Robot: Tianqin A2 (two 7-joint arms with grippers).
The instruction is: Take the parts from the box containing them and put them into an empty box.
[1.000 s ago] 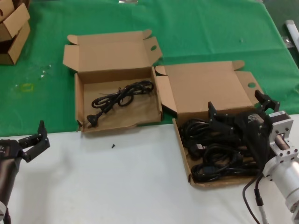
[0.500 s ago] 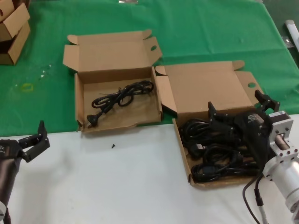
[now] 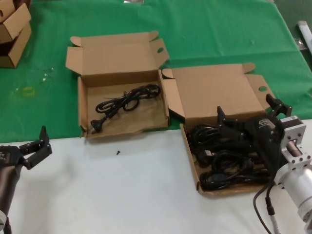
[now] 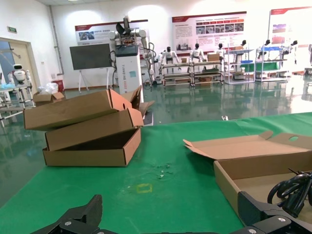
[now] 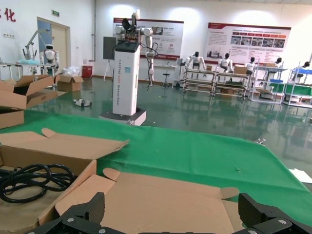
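Observation:
The box containing them (image 3: 191,158) sits at the right on the white table, lid open, with several black coiled parts (image 3: 222,165) piled inside. My right gripper (image 3: 248,110) hovers open over that pile and faces the raised lid (image 5: 161,200); nothing sits between the fingers of the right gripper (image 5: 171,210). The other brown box (image 3: 163,105), left of it on the green cloth, holds one cord (image 3: 124,102), which also shows from each wrist as the cord (image 5: 29,179) and the cord (image 4: 292,187). My left gripper (image 3: 34,141) waits open at the table's near left, the left gripper (image 4: 170,214) empty.
Smaller stacked cartons (image 3: 12,29) stand at the far left, the cartons (image 4: 87,129) ahead of my left wrist. A small black speck (image 3: 117,152) lies on the white table (image 3: 122,190). A yellow mark (image 3: 27,91) shows on the green cloth (image 3: 219,34).

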